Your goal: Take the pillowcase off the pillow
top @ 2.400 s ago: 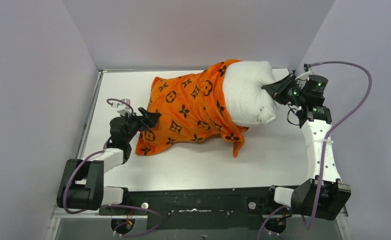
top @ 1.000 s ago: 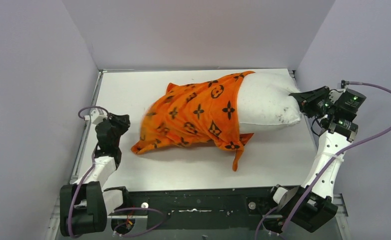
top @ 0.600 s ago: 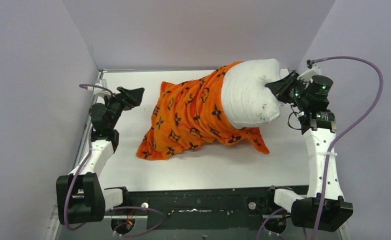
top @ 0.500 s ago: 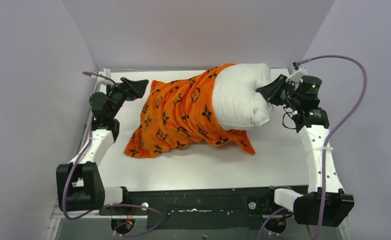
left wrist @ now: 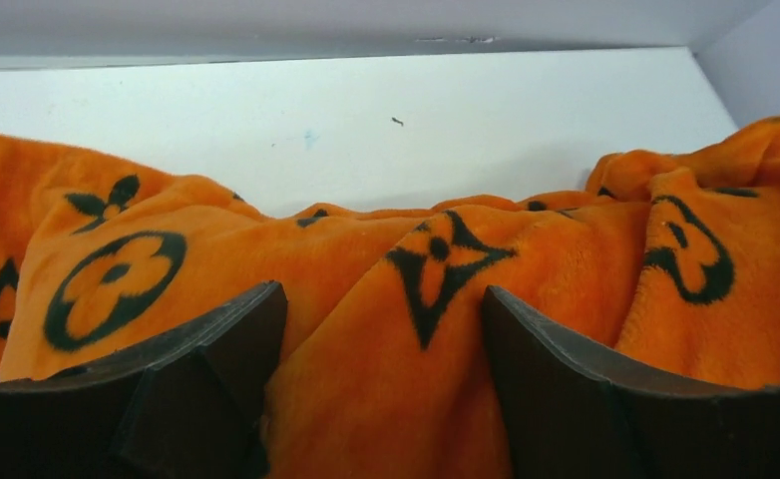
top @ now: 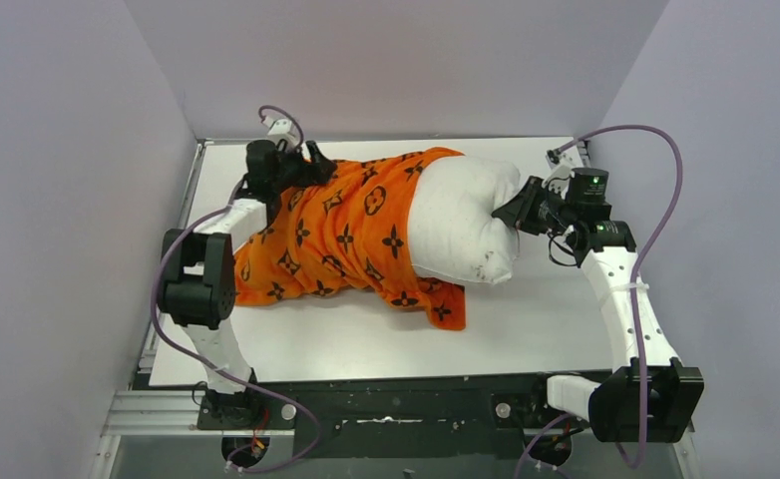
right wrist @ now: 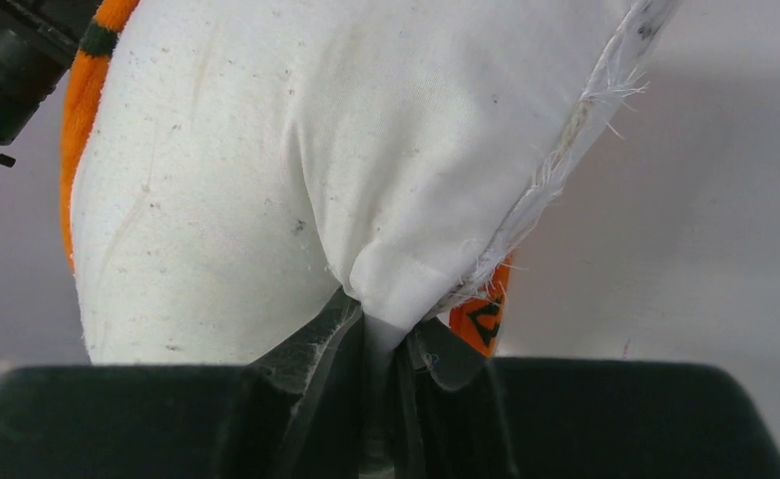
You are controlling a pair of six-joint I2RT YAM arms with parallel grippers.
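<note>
The white pillow (top: pixel 456 225) lies across the table, its left part still inside the orange pillowcase (top: pixel 346 235) with black motifs. My right gripper (top: pixel 514 212) is shut on the pillow's bare right end; the right wrist view shows white pillow (right wrist: pixel 296 150) fabric pinched in the right gripper (right wrist: pixel 381 339). My left gripper (top: pixel 306 160) sits at the pillowcase's far left top. Seen from the left wrist, the left gripper (left wrist: pixel 381 299) is open, its fingers (left wrist: pixel 226 334) straddling a raised fold of pillowcase (left wrist: pixel 416 359). A strip of the pillowcase (right wrist: pixel 89 60) edges the pillow.
The white table (top: pixel 546 319) is boxed in by grey walls (top: pixel 77 150) on the left, back and right. A loose flap of the orange cover (top: pixel 446 309) trails toward the front. The left arm's cable (top: pixel 276 115) loops up near the back wall.
My left arm swung from the table's left side to the pillowcase's far top edge, and its jaws partly closed. The pillow and pillowcase shifted left. The right gripper kept its hold.
</note>
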